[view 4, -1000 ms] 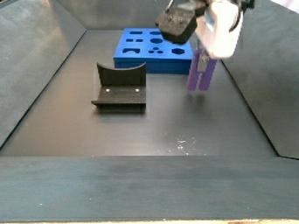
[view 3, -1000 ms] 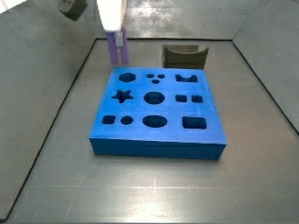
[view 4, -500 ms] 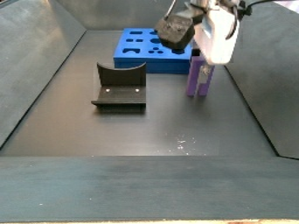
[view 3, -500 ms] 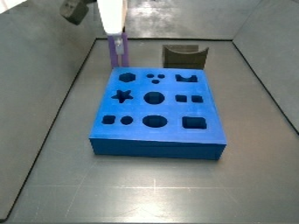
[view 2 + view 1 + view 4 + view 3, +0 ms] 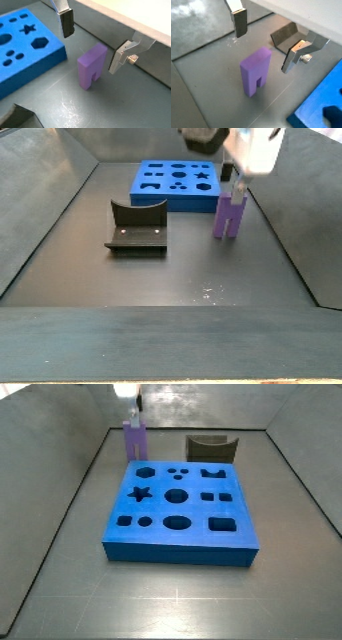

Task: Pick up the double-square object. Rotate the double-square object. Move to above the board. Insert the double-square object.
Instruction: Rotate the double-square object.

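The double-square object, a light purple block, stands upright on the floor in both side views (image 5: 135, 439) (image 5: 231, 216), close beside the short end of the blue board (image 5: 194, 544) (image 5: 181, 198). My gripper (image 5: 238, 186) hangs just above the block's top, open and empty; only its lower part shows in both side views (image 5: 128, 390). In both wrist views the gripper (image 5: 266, 39) (image 5: 92, 39) has its fingers (image 5: 238, 22) (image 5: 66, 22) wide apart above the block (image 5: 256, 70) (image 5: 92, 65), not touching it. The board also shows in both wrist views (image 5: 321, 107) (image 5: 33, 75).
A dark grey-brown open-fronted holder (image 5: 211, 448) (image 5: 136, 228) stands on the floor beyond the board's other corner; it also shows in both wrist views (image 5: 288, 34) (image 5: 17, 117). Grey walls enclose the floor, one close behind the block.
My gripper has risen from around the block's upper part to above it. The block stays standing in the same place.
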Motion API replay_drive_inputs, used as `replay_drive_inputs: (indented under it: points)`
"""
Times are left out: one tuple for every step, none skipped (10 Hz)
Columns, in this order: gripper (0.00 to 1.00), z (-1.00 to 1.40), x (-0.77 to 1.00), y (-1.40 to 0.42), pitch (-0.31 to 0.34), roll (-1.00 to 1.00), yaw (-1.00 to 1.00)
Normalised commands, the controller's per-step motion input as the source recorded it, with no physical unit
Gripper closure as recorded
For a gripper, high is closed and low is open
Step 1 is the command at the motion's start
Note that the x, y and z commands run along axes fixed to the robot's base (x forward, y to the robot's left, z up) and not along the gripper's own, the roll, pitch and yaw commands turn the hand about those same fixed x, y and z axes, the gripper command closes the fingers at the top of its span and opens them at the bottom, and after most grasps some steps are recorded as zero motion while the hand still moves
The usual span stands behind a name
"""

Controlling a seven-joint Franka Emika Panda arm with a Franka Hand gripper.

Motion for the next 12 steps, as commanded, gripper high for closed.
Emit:
replay_drive_inputs:
  points:
    - [0.0,0.28,-0.02,0.01,0.055,0.03,-0.01]
    - [0.0,0.0,0.0,0.0,0.0,0.0,1.0]
    - [0.0,-0.06,0.02,0.0,-0.002,0.0,1.0]
    - [0.0,-0.05,0.03,-0.01,-0.004,0.0,1.0]
    - [0.0,-0.04,0.03,-0.01,-0.004,0.0,1.0]
    - [0.0,-0.04,0.03,-0.01,-0.005,0.0,1.0]
    - [0.0,-0.04,0.03,-0.01,-0.005,0.0,1.0]
    - [0.0,-0.04,0.03,-0.01,-0.006,0.0,1.0]
    - [0.0,-0.04,0.03,-0.01,-0.006,0.0,1.0]
    - [0.0,-0.04,0.03,-0.01,-0.007,0.0,1.0]
    - [0.0,-0.03,0.03,-0.01,-0.007,0.0,1.0]
    - [0.0,-0.03,0.03,-0.01,-0.008,0.0,1.0]
